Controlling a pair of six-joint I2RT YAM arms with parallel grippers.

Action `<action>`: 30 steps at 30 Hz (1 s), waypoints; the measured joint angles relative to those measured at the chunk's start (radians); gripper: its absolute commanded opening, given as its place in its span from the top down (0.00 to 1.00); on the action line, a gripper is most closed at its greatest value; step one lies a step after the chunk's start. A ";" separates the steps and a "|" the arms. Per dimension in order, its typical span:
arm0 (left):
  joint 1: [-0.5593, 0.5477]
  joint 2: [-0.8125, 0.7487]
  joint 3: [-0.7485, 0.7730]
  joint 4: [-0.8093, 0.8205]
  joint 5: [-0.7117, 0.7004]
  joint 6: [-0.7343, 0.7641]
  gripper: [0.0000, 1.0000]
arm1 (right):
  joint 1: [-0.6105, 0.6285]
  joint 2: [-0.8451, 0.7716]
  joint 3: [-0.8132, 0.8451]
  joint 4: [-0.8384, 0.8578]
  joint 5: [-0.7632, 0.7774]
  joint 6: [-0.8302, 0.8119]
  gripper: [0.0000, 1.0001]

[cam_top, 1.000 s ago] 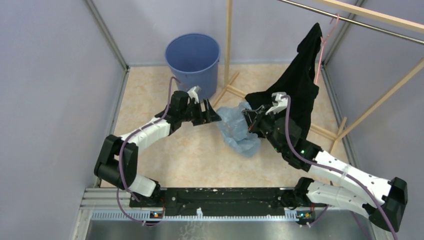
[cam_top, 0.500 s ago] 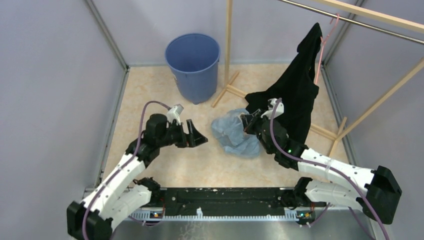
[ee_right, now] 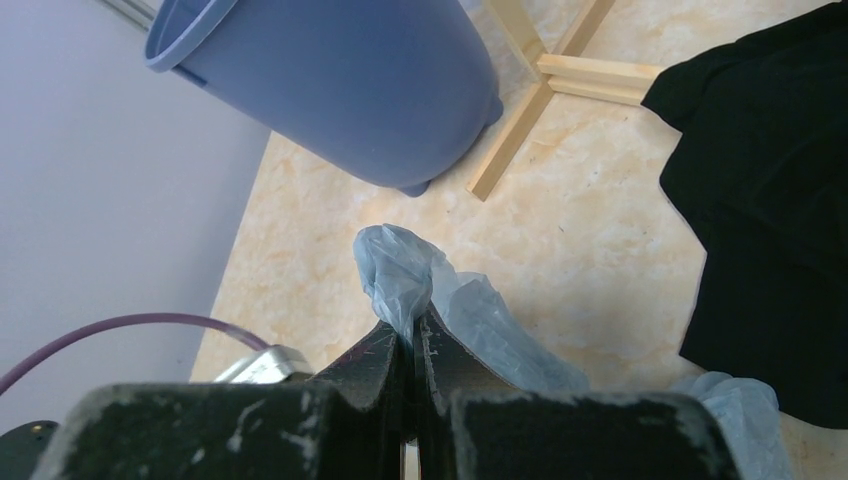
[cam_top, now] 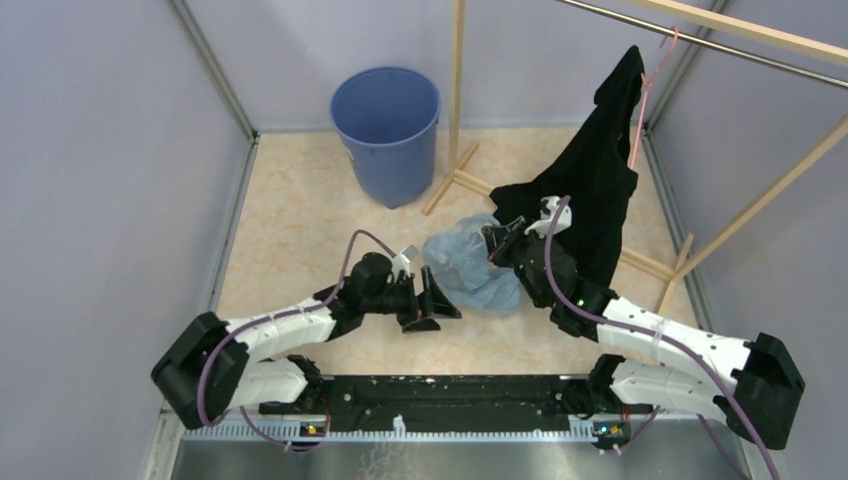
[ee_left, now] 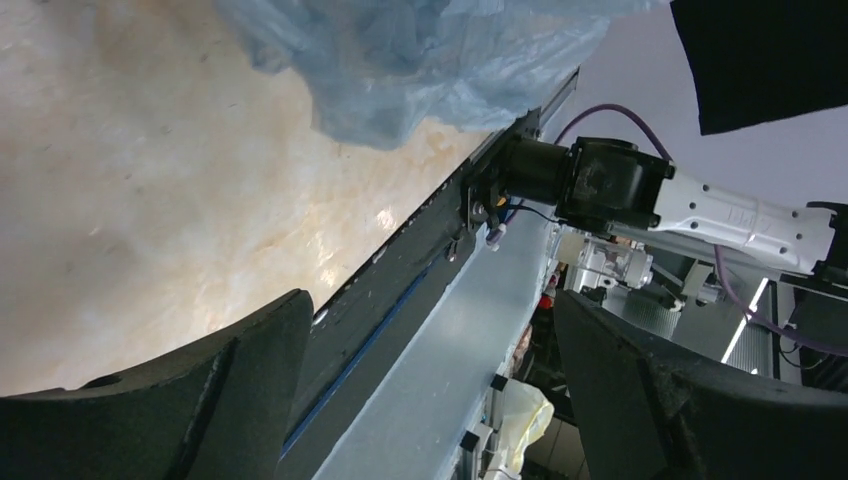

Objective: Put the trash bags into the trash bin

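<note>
Plastic first: your trash bag (cam_top: 468, 270) lies crumpled on the table (cam_top: 300, 220) around its middle, a little towards the right edge. Its long axis runs roughly from the far edge to the near edge, leaning slightly rightwards as it comes near. The far end is bunched and lifted, because your right pincer (cam_top: 493, 245) is clenched on a fold there. In the right wrist view the fingertips of that pincer (ee_right: 412, 335) are pressed together on the film, and a tuft of the bag (ee_right: 400, 275) stands up past them, pointing towards the far left corner. The rest of the bag trails down onto the table.

Your left pincer (cam_top: 435, 300) is released, its two fingers spread wide and holding nothing. It sits low, just beside the near left side of the bag, aimed at the right edge. From its own camera the pincer (ee_left: 430, 320) frames the near rail, with the bag (ee_left: 420, 60) beyond the fingers and apart from them.

Your trash bin (cam_top: 385, 130) stands upright at the far edge, left of the middle, mouth up, well apart from the bag. The right wrist view shows its tapering blue wall (ee_right: 330, 90).

The table is glossy beige with a marbled pattern. Pale lilac walls (cam_top: 100, 200) close in around it. A wooden rack (cam_top: 457, 100) stands to the right of the bin, and a black garment (cam_top: 590, 190) on a pink hanger (cam_top: 645, 90) hangs down by the right pincer.
</note>
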 measured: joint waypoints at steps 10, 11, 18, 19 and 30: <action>-0.056 0.286 0.127 0.108 -0.162 -0.139 0.15 | 0.000 -0.024 -0.015 0.001 0.010 -0.016 1.00; -0.056 0.311 0.142 0.116 -0.174 -0.142 0.17 | 0.000 -0.025 -0.018 0.001 0.013 -0.020 1.00; -0.055 0.440 0.213 0.163 -0.173 -0.114 0.44 | 0.000 -0.045 -0.051 0.002 0.028 -0.043 1.00; -0.055 0.449 0.213 0.169 -0.170 -0.118 0.45 | 0.000 -0.045 -0.055 0.001 0.029 -0.047 1.00; 0.039 0.372 0.170 0.136 -0.090 -0.017 0.53 | -0.001 -0.113 -0.087 -0.037 0.051 -0.079 1.00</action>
